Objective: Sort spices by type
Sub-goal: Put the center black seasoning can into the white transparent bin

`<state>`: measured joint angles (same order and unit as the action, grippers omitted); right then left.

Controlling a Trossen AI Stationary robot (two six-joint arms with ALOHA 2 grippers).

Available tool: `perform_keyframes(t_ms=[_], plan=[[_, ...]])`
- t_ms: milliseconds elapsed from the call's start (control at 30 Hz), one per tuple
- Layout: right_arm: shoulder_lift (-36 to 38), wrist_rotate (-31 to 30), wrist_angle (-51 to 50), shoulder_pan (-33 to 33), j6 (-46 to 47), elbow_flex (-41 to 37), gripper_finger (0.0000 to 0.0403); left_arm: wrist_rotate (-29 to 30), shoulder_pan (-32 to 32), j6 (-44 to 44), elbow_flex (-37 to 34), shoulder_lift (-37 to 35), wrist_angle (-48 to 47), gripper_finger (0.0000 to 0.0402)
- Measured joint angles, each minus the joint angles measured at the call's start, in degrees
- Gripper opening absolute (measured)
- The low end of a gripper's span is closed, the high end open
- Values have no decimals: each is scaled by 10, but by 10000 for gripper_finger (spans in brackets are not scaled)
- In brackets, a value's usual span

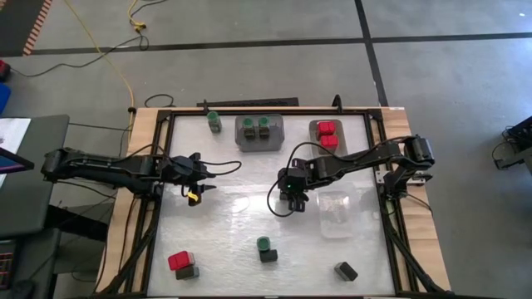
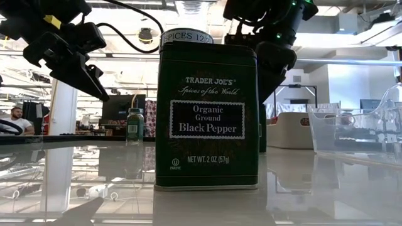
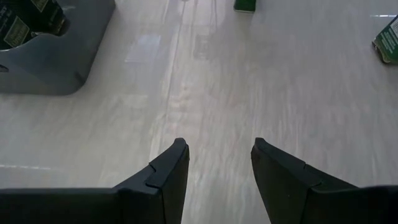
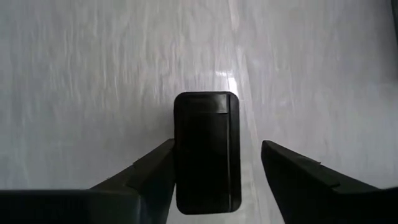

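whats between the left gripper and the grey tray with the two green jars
Nothing: in the high view the stretch from the left gripper to the grey tray is bare table. The left wrist view agrees.

Tin brand: the dark green pepper tin (image 2: 206,116) standing nearest in the low view reads "TRADER JOE'S", with "Spices of the World" beneath.
Tin panel: "Organic Ground Black Pepper" in a white-bordered box.
Tin weight: "NET WT. 2 OZ (57g)" near the base.
Lid rim: the lid (image 2: 186,36) behind the tin's top shows "SPICES 12".
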<state>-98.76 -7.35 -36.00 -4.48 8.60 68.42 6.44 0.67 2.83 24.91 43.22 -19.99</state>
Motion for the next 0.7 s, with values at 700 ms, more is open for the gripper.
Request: perform_keyframes(t_ms=[700], plan=[[1,0,0,0,-38,0,165,0,0,0,0,0,0,167]])
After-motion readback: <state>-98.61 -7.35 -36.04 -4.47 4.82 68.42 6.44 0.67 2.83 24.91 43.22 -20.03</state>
